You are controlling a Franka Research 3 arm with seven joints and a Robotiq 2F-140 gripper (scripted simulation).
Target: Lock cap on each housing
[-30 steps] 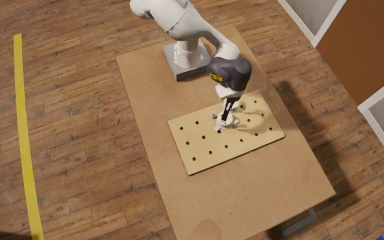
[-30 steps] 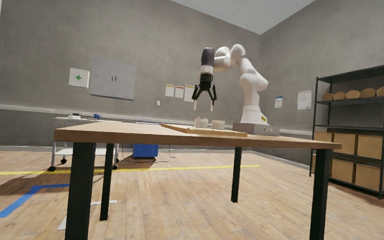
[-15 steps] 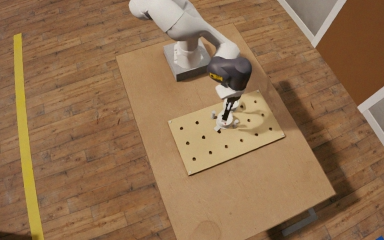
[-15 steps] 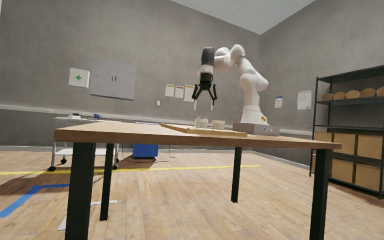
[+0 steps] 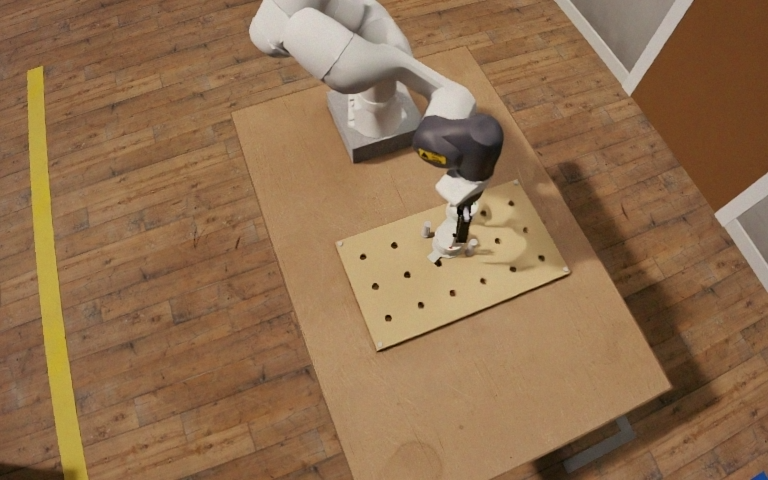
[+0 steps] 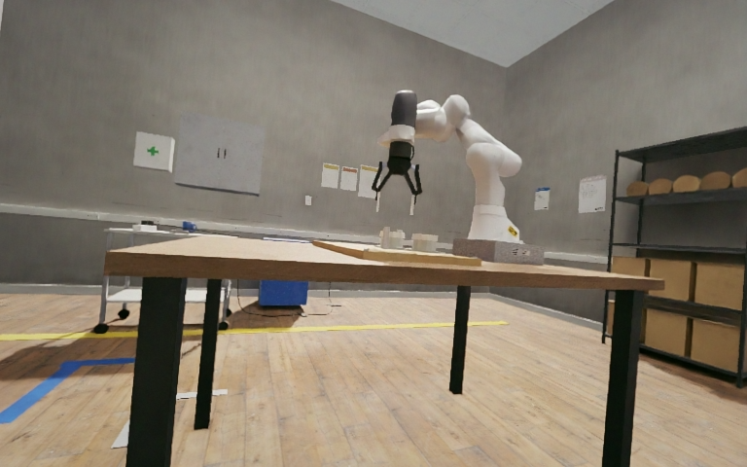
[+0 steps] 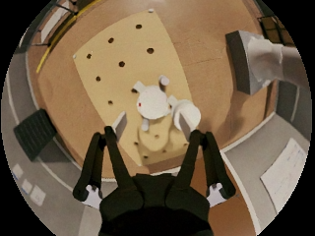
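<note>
The round white cap with a small red mark [image 5: 447,244] [image 7: 152,102] sits on the pegboard between two short white pegs, which probably brace its housing against twisting. Just beside it stands a second round white cap [image 7: 188,115]. Above both, the black two-finger end effector [image 5: 462,226] [image 6: 395,205] [image 7: 153,117] hangs with fingers apart and nothing between them, presumably leaving room to straddle a cap. The tan pegboard [image 5: 396,322] [image 6: 441,257] [image 7: 172,64] lies flat on the brown wooden desk [image 5: 509,384] [image 6: 264,263] [image 7: 207,29].

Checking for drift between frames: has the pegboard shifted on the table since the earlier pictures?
No. In the top view, the pegboard keeps its place relative to the grey base block.
</note>
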